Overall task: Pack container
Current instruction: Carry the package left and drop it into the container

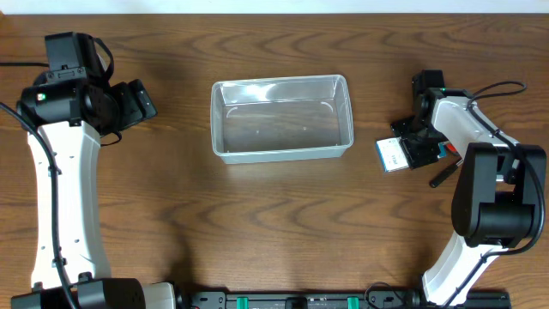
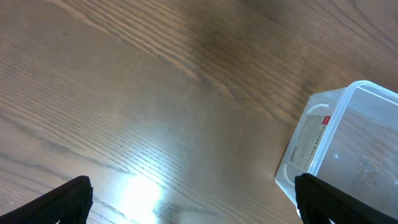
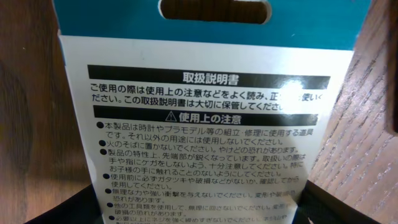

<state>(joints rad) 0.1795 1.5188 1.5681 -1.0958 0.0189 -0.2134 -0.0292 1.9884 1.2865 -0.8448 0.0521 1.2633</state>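
Note:
The clear plastic container (image 1: 281, 83) stands empty in the middle of the table; its corner with a white label shows in the left wrist view (image 2: 348, 143). My left gripper (image 1: 141, 101) is open and empty, hanging left of the container above bare wood (image 2: 193, 199). My right gripper (image 1: 410, 148) is to the right of the container, shut on a blue-and-white package (image 1: 390, 154). In the right wrist view the package's printed back (image 3: 205, 124) fills the frame, and the fingers (image 3: 202, 205) press on both of its edges.
A slim black tool (image 1: 442, 178) lies on the table just right of and nearer than my right gripper. The right arm's cable loops above it (image 1: 497, 86). The table is dark wood (image 1: 283, 232).

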